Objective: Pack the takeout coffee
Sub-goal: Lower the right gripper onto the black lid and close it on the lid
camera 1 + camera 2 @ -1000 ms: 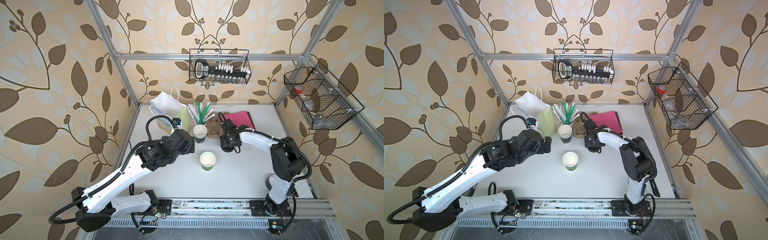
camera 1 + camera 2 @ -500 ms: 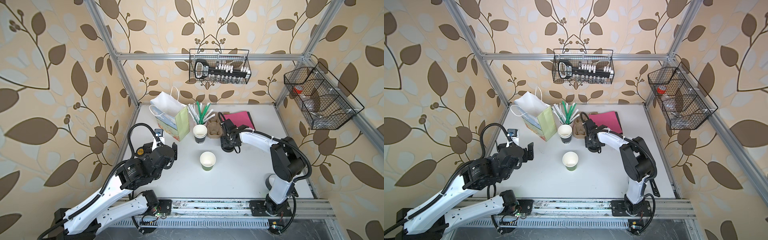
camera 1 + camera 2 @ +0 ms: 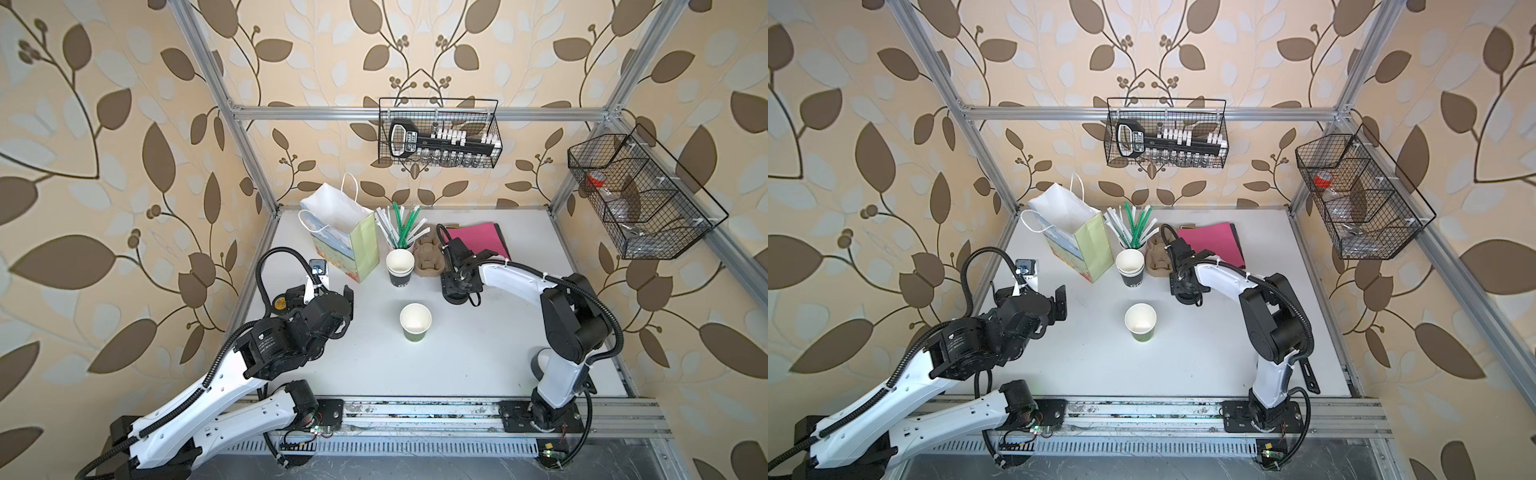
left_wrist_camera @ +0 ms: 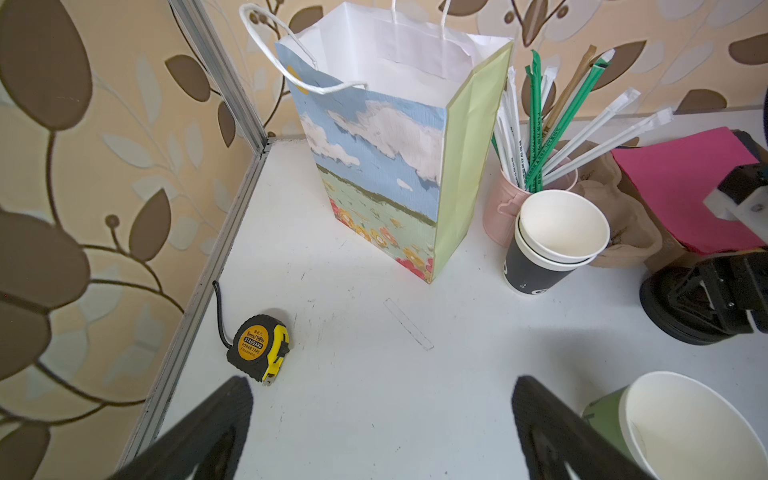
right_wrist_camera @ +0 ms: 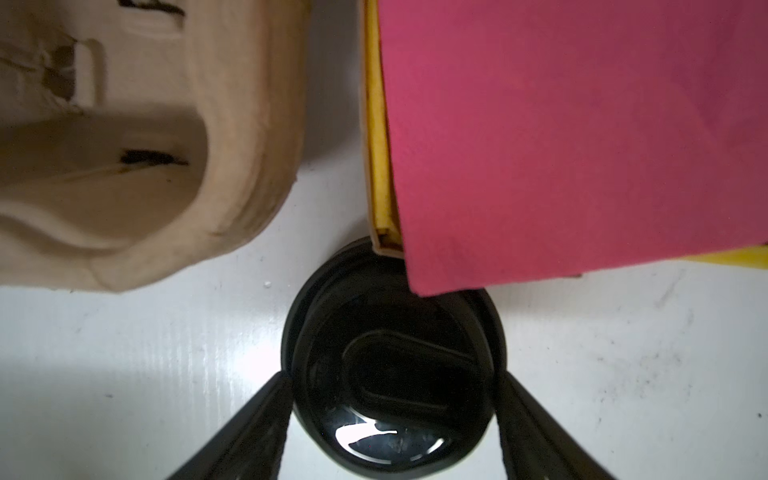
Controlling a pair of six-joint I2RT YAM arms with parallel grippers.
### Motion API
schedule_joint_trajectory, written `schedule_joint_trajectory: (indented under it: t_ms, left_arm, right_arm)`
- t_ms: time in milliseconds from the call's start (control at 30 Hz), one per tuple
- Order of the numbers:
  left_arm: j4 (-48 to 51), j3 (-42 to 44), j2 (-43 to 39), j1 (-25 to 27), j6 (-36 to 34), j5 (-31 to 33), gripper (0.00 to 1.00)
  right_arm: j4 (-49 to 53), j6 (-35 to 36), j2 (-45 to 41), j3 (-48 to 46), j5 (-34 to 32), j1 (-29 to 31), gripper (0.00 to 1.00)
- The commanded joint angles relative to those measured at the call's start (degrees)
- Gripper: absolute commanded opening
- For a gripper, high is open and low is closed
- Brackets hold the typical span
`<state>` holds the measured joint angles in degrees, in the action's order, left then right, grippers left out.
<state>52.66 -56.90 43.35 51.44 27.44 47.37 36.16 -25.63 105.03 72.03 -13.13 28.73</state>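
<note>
White tabletop (image 3: 478,353) is filling both top views, and you are seeing the lidless light-green cup (image 3: 415,322) standing at frame centre. Your right gripper (image 5: 393,378) is pinching the black lid (image 5: 390,349) just right of the cardboard carrier (image 3: 428,259). Your left gripper (image 4: 382,419) is gaping wide at centre left, holding nothing.

One green cup (image 3: 415,321), two stacked cups (image 3: 400,269), one bag (image 3: 358,249), one tape measure (image 4: 258,347)

In a top view, an open green cup (image 3: 415,322) stands alone in the middle of the white table (image 3: 478,365). The left gripper (image 3: 345,311) is near it, fingers wide apart. The right gripper (image 3: 457,291) sits low over a black lid (image 3: 455,300) beside the brown cup tray (image 3: 428,259).
</note>
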Motion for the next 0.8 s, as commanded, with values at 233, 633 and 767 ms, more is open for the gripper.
schedule_joint_trajectory:
  t_ms: [233, 633, 767]
  left_arm:
    - [-0.4, 0.4, -0.2, 0.3, 0.4, 3.2, 0.99]
    - [-0.5, 0.5, -0.7, 0.2, 0.2, 3.4, 0.99]
    - [-0.6, 0.5, -0.8, 0.2, 0.2, 3.4, 0.99]
  right_arm:
    - [0.6, 0.4, 1.0, 0.5, -1.2, 0.2, 0.77]
    - [0.2, 0.0, 1.1, -0.3, -2.1, 1.2, 0.72]
    - [0.2, -0.1, 1.1, -0.5, -1.5, 1.3, 0.69]
